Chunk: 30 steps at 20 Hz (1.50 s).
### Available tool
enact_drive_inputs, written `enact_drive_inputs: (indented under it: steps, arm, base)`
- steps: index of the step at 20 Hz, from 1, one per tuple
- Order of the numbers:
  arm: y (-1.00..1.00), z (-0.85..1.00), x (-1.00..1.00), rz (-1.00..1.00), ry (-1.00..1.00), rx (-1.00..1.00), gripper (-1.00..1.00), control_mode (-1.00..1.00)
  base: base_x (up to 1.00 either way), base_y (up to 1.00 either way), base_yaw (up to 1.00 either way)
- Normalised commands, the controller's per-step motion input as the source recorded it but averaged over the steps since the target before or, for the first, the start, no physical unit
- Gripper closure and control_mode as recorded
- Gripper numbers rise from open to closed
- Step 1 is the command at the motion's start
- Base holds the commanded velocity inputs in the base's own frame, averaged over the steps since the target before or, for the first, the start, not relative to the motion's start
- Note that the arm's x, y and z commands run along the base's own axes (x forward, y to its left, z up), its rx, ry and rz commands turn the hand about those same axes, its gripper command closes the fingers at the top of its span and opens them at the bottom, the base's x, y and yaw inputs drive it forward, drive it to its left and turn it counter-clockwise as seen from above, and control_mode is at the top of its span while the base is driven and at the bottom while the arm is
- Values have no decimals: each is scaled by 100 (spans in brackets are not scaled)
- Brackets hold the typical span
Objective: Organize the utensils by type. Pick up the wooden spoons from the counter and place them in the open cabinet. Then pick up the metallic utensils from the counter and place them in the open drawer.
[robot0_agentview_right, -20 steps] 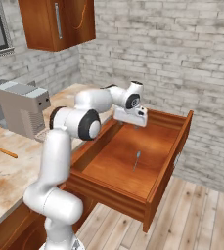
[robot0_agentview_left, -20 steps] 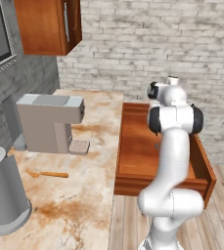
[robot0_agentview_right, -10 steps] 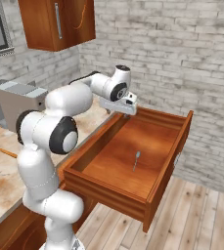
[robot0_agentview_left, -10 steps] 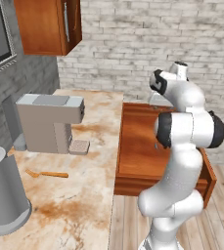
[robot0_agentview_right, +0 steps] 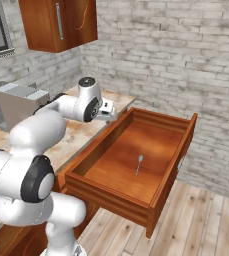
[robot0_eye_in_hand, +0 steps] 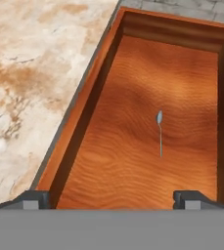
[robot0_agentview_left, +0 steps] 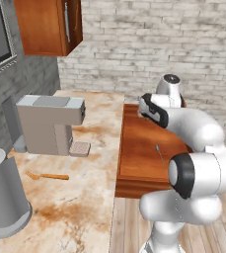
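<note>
— Spoon (robot0_eye_in_hand: 159, 132), the thin metal one: where does it lie?
— Flat on the drawer (robot0_eye_in_hand: 133, 161) floor, ahead of the gripper (robot0_eye_in_hand: 111, 197) and a little to one side.
— And the gripper itself?
— Its fingertips (robot0_eye_in_hand: 35, 199) stand wide apart with nothing between them, above the drawer's edge by the counter (robot0_eye_in_hand: 30, 73).
— Any wooden spoon (robot0_agentview_left: 48, 176)?
— No, a wooden fork rests on the counter, well away from the gripper, near the coffee machine (robot0_agentview_left: 48, 123).
</note>
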Motion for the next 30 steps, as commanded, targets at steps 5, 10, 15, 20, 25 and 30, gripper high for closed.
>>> enact_drive_inputs:
  steps: [5,10,15,20,25,30]
  arm:
    - [39,5,-31,1,-11,-4,-100,-100]
    - [0,4,0,0,4,3,-100,-100]
    - [0,0,0,2,7,3,-100,-100]
    - [0,0,-7,18,17,10,-100,-100]
    - [12,0,-23,30,16,7,-100,-100]
    - [37,-1,-17,37,11,1,-100,-100]
  base:
    - [0,0,0]
    - [0,0,0]
    - [0,0,0]
    - [0,0,0]
    - [0,0,0]
    - [0,0,0]
